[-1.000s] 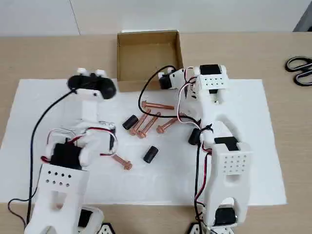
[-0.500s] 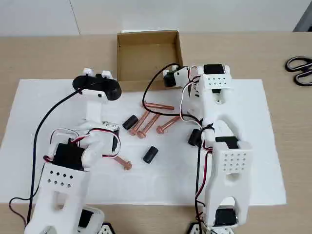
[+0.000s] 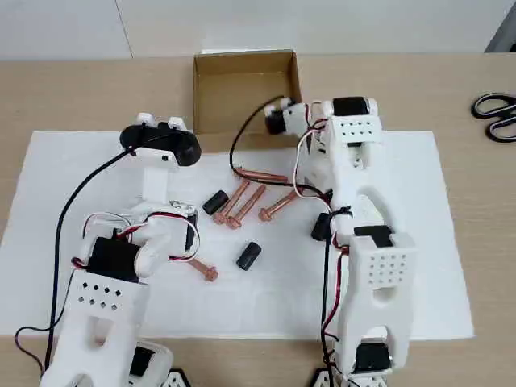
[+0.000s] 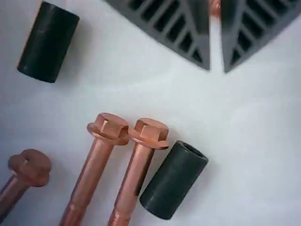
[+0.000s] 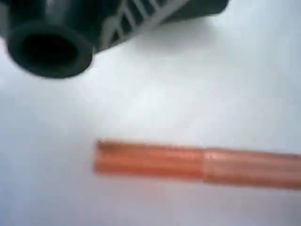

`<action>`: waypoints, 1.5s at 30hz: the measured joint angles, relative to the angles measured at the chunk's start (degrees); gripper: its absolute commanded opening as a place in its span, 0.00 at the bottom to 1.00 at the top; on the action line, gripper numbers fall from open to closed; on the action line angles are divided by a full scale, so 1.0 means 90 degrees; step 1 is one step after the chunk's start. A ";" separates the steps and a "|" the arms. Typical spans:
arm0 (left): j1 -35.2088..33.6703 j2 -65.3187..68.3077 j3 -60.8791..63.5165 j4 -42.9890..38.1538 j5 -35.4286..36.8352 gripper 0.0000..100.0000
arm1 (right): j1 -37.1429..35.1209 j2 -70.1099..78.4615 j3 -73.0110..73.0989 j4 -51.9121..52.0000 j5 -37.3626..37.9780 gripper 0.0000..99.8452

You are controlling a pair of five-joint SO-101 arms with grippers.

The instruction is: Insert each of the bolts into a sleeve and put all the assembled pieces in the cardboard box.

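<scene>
While the right end effector [image 5: 101, 28] is clamped on a black sleeve [image 5: 49, 49] whose open mouth faces its wrist camera, the cardboard box [image 3: 242, 93] stands at the top centre of the high view, with that arm's tip just off the box's lower right corner. Four copper bolts [image 3: 248, 205] lie fanned out in the middle of the frame on a white sheet [image 3: 403, 161], and a fifth bolt [image 3: 203, 269] lies to their lower left, close beside the left arm. A loose sleeve [image 3: 214, 201] rests at the left edge of the fan, and a second loose sleeve [image 3: 250, 255] lies alone just below the centre. The left end effector [image 4: 215, 61] has its jaws nearly together, with only a thin slit between them and a speck of copper showing through it. Its wrist view shows two bolt heads touching side by side and the loose sleeve lying against one shank. Scissors [image 3: 496, 113] lie at the right edge of the frame on the bare surface [image 3: 81, 89].
</scene>
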 measured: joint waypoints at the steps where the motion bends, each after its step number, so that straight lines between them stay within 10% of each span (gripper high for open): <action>1: 0.0000 0.0000 0.0000 0.0000 0.0000 0.01 | 0.0000 -0.0195 0.0000 0.0020 -0.0156 0.01; 26: 0.0020 0.0000 0.0000 -0.0264 0.0000 0.01 | -0.1543 -0.6828 0.3077 -0.0166 -0.2501 0.01; 45: 0.0039 0.0078 -0.0205 0.0469 -0.0938 0.01 | 0.0400 -1.1165 1.0794 -0.6125 -0.4659 0.00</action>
